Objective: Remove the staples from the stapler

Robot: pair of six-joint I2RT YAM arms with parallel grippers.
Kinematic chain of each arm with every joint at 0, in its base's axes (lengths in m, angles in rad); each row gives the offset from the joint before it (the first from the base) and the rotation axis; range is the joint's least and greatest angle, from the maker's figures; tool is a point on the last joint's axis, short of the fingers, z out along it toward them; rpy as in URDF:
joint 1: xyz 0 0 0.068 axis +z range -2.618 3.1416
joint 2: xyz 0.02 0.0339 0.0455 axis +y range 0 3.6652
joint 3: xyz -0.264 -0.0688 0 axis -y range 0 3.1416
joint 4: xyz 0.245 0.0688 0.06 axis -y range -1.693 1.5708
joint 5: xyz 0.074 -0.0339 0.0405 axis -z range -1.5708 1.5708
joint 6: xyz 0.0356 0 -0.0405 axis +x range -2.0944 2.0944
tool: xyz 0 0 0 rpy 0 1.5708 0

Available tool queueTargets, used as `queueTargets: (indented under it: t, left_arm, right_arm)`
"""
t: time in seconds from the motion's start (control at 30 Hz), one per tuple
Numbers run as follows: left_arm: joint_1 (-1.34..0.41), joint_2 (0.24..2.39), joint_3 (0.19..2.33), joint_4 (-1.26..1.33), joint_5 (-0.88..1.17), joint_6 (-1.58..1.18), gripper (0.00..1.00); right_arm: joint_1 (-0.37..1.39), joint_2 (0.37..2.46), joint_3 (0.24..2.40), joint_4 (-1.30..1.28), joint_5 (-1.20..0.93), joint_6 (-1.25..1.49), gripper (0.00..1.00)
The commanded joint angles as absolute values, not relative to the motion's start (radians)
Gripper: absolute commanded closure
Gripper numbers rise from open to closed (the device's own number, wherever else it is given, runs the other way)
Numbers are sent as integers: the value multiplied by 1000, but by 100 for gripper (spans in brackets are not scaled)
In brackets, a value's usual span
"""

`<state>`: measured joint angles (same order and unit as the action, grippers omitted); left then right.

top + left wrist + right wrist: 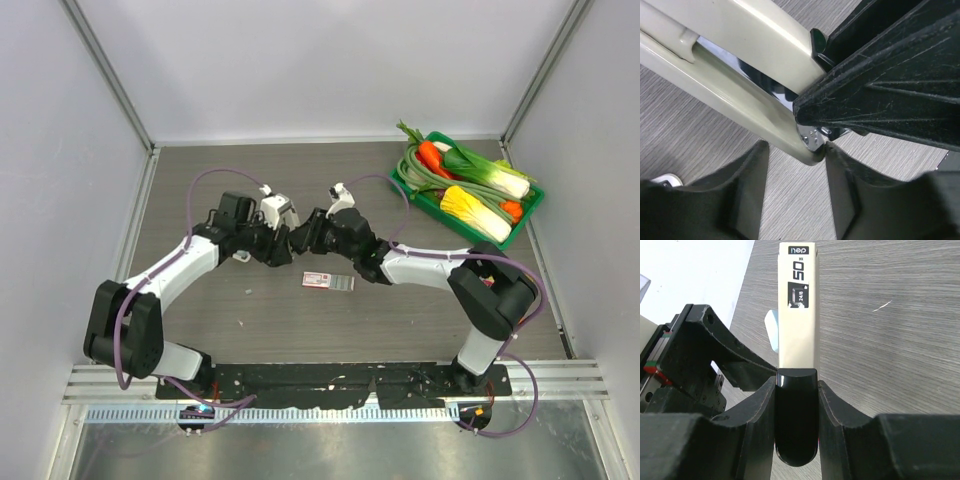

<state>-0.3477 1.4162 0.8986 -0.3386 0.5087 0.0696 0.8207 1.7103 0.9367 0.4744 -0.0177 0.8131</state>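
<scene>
The stapler (796, 315), held between both grippers over the middle of the table (250, 320), carries black labels reading "50" and "24/6". The right gripper (796, 385) pinches its dark end. The left gripper (796, 165) has its fingers apart at the other tip, and I cannot tell if it grips. Only the top view shows a green tray (452, 217) of vegetables (480, 175) and a red-and-white box (328, 281)

The stapler (797, 325) bears "50" in dark print and "24/6" on a black label (799, 294); its end logo (799, 249) is unclear.
</scene>
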Motion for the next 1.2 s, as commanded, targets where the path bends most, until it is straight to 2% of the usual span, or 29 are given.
queueTargets:
  t: [0.0, 0.07, 0.1, 0.13, 0.17, 0.33, 0.57, 0.93, 1.17]
  left_arm:
    - [-348, 1396, 887, -247, 448, 120, 54]
    - [-348, 1399, 885, -241, 436, 138, 66]
    - [-348, 1402, 887, -242, 430, 146, 88]
    - [-348, 1408, 891, -247, 425, 164, 97]
    - [-348, 1420, 905, -265, 417, 169, 100]
    - [-347, 1419, 899, -261, 422, 186, 100]
    - [-350, 1405, 879, -218, 304, 251, 100]
    - [-462, 1422, 810, -2, -170, 457, 100]
    - [-574, 1460, 715, 169, -343, 577, 100]
  right_arm:
    - [828, 1635, 945, 624, -83, 842, 99]
    - [828, 1628, 928, 624, -94, 831, 99]
    - [828, 1617, 924, 620, -104, 825, 99]
    - [822, 1609, 908, 617, -106, 821, 99]
    - [819, 1603, 902, 608, -110, 815, 99]
    - [782, 1580, 856, 601, -150, 813, 99]
    - [712, 1571, 862, 546, -281, 718, 99]
    - [676, 1513, 911, 278, -325, 352, 99]
    - [676, 1497, 896, 175, -313, 244, 99]
